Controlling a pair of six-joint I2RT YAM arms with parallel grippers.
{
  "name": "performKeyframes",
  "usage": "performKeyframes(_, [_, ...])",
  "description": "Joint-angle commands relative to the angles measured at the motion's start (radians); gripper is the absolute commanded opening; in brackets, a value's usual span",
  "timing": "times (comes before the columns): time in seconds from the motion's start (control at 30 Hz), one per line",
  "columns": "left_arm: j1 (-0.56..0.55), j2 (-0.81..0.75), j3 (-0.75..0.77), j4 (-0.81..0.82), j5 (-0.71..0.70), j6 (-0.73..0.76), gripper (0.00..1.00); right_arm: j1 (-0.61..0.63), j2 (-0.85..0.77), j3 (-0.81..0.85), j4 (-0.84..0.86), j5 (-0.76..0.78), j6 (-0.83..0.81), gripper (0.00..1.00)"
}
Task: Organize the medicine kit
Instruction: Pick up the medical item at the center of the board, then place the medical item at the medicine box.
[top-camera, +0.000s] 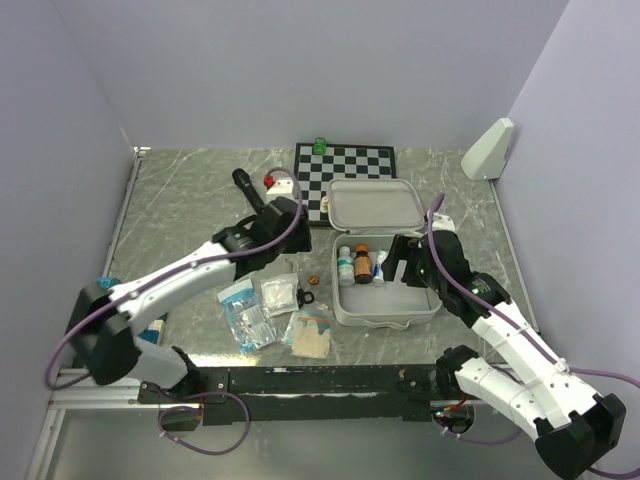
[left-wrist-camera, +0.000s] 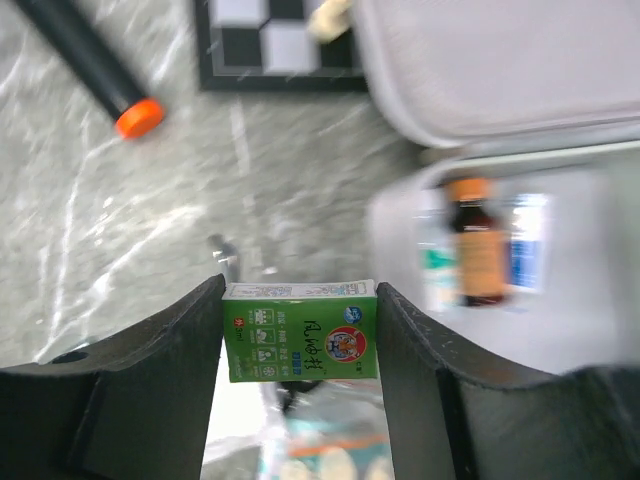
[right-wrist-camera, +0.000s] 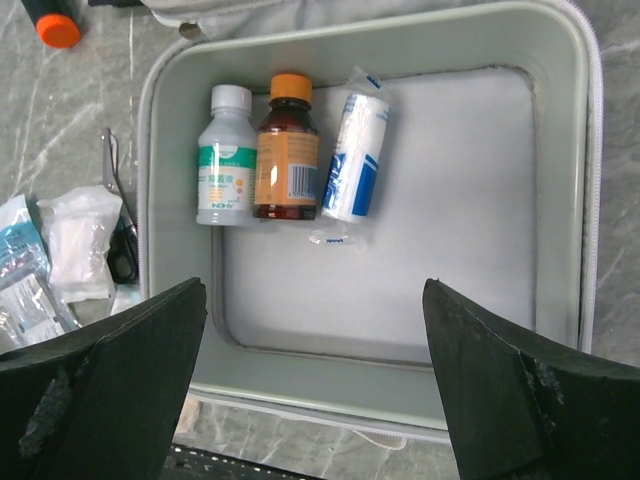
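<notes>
The medicine kit (top-camera: 395, 305) lies open on the bench (top-camera: 190, 200), just in front of the chessboard (top-camera: 350, 165). Its lid is flipped back and its tray faces up. The kit is pale grey with round corners, and it looks like a fabric-covered case with a zip edge.

The left pincer (left-wrist-camera: 300, 292) squeezes a little green box (left-wrist-camera: 300, 348) between its two black fingers. It holds the flat sides of the box, and I think that stops the box from slipping. The box looks like thin card with small pictures printed on it. It hangs over the bench, just left of the kit, so I think it is going into the tray.

The right pincer (right-wrist-camera: 315, 300) is wide open and holds nothing. It hangs over the tray, maybe ready to help.

Three things lie side by side along the left side of the tray: a white bottle (right-wrist-camera: 228, 155), a brown bottle (right-wrist-camera: 288, 150) with an orange cap, and a white and blue roll (right-wrist-camera: 357, 145). Lined up like this, they leave lots of room for more. The see-through end of the roll's wrapper sticks out just below it.

Soft, crinkly packets (top-camera: 255, 310) wait on the bench, left of the kit. The bench looks like grey-green stone with white streaks.
</notes>
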Motion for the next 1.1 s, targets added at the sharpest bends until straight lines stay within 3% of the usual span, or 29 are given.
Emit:
performKeyframes(0.0, [-0.084, -0.076, -0.009, 0.116, 0.070, -0.013, 0.40, 0.006, -0.018, 0.070, -0.009, 0.025, 0.006, 0.95])
performKeyframes(0.27, [-0.213, 0.232, 0.302, 0.087, 0.153, -0.007, 0.40, 0.006, -0.058, 0.075, -0.079, 0.083, 0.046, 0.94])
performKeyframes(0.6, [-0.241, 0.557, 0.579, 0.102, 0.252, -0.011, 0.39, 0.006, -0.162, 0.064, -0.145, 0.129, 0.061, 0.94])
performKeyframes(0.77, [-0.244, 0.684, 0.619, 0.188, 0.338, -0.077, 0.40, 0.006, -0.196, 0.056, -0.148, 0.134, 0.061, 0.94])
performKeyframes(1.07, [-0.246, 0.764, 0.585, 0.248, 0.354, -0.109, 0.39, 0.006, -0.213, 0.026, -0.148, 0.135, 0.061, 0.94])
